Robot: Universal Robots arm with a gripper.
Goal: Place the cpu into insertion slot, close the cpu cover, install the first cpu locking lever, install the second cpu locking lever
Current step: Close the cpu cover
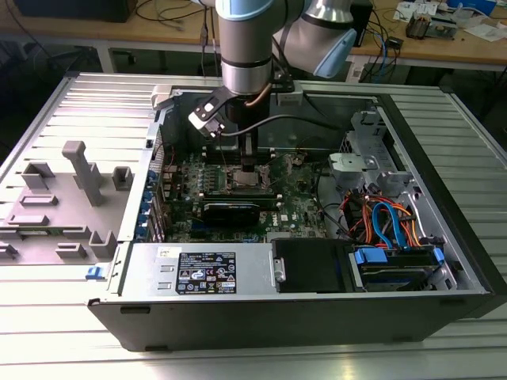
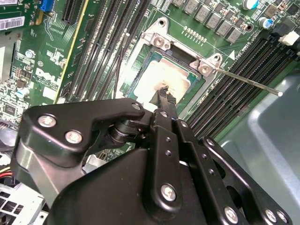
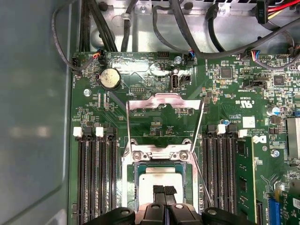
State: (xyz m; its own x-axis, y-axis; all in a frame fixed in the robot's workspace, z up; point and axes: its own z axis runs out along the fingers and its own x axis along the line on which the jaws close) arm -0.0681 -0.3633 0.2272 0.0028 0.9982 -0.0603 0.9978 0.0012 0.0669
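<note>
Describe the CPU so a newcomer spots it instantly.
Inside the open computer case, find the green motherboard and the silver-framed square socket between its two banks of long black memory slots. The CPU is the flat, pale metal square lying in that socket, just beneath the gripper; its neighbours are green or black.

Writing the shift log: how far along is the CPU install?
Done: the cpu appears seated in the insertion slot. In hand: the gripper, shut, rests on its top. Left: the cpu cover is flipped open, and both locking levers stand unlatched.
</note>
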